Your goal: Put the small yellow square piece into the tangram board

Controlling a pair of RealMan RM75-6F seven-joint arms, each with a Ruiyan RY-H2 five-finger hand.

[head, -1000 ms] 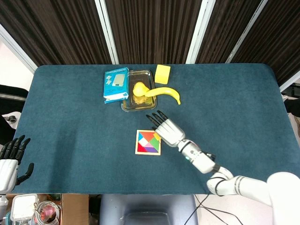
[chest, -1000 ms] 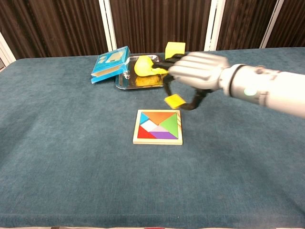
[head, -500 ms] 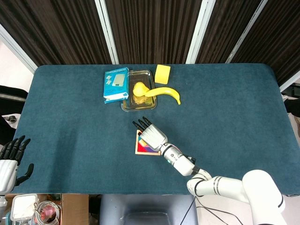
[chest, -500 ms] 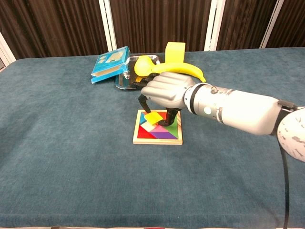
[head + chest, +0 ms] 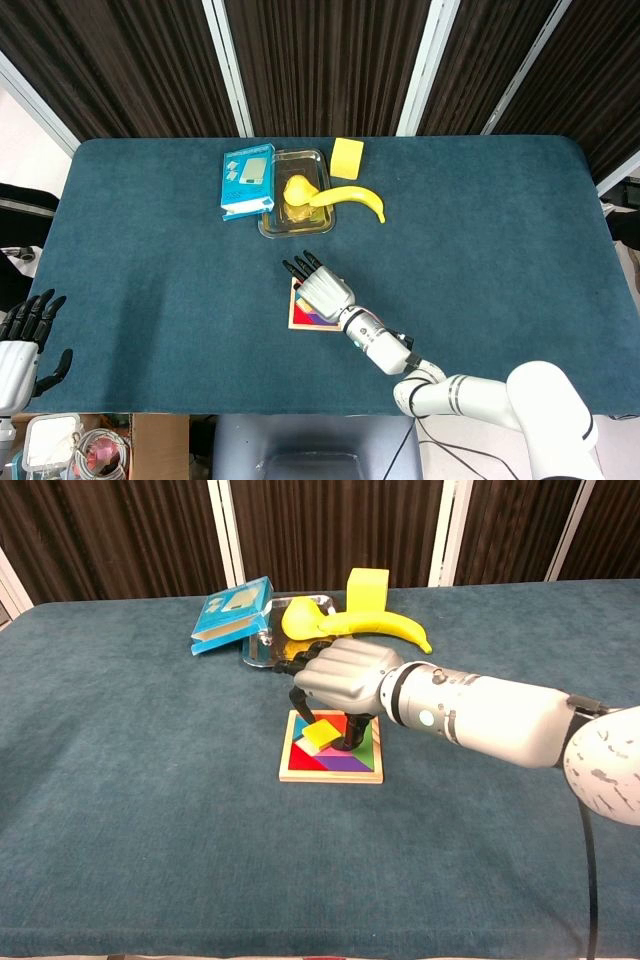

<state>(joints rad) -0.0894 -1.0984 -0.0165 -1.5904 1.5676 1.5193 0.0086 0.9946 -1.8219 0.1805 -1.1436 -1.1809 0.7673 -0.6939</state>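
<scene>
The wooden tangram board with coloured pieces lies at the table's middle; in the head view only the left and near parts of the board show. My right hand hovers right over it, fingers curled down, pinching the small yellow square piece, which is tilted just above the board's middle. From above the right hand partly hides the piece. My left hand rests at the table's near-left corner with fingers apart and holds nothing.
Behind the board stand a metal tray with a yellow object, a banana, a yellow block and a blue box. A dark curtain runs along the far edge.
My right hand carried the yellow square left from beside the board to over it, then lowered it closer to the board's surface. The left hand stayed put.
</scene>
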